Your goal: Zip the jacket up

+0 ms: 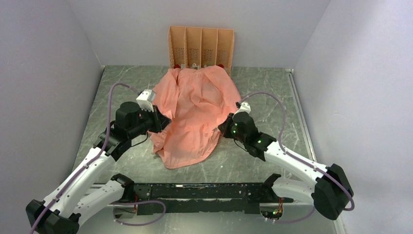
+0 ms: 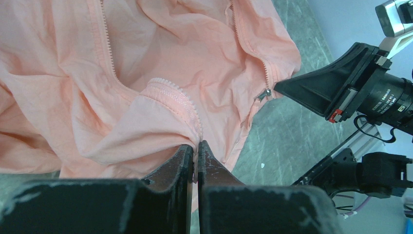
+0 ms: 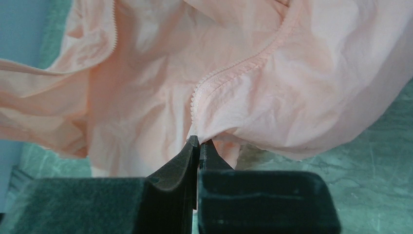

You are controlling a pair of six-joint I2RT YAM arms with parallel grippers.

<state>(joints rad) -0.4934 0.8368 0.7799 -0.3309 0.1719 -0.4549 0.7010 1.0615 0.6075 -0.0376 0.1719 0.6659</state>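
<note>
Jacket [image 1: 195, 109], salmon-pink and thin, lies crumpled and unzipped in the middle of a grey marbled tabletop [image 1: 265, 97], with its open front facing up. The left pincer [image 2: 196, 145] is fully closed, nipping a fold of the jacket right at a toothed zipper edge [image 2: 170, 95] on the garment's left side. The right pincer [image 3: 198, 142] is closed too, pinching a fold at the opposite toothed edge. Seen from the left wrist, its tip sits just beside a small metal slider [image 2: 264, 93].

Likely trouble: the two zipper halves lie well apart and unjoined, so the teeth would need lining up before any zipping. The fabric looks soft and bunched, so a fold could slide out of either grip, or loose cloth could jam in the slider. Pulling with both arms might drag the whole garment rather than tension it, since nothing pins it down.

Behind the jacket, an orange perforated rack [image 1: 200, 46] with four slots stands against the back wall. The jacket's far end lies at the rack's foot, leaving little room to spread that way. Plain walls close in both sides.
</note>
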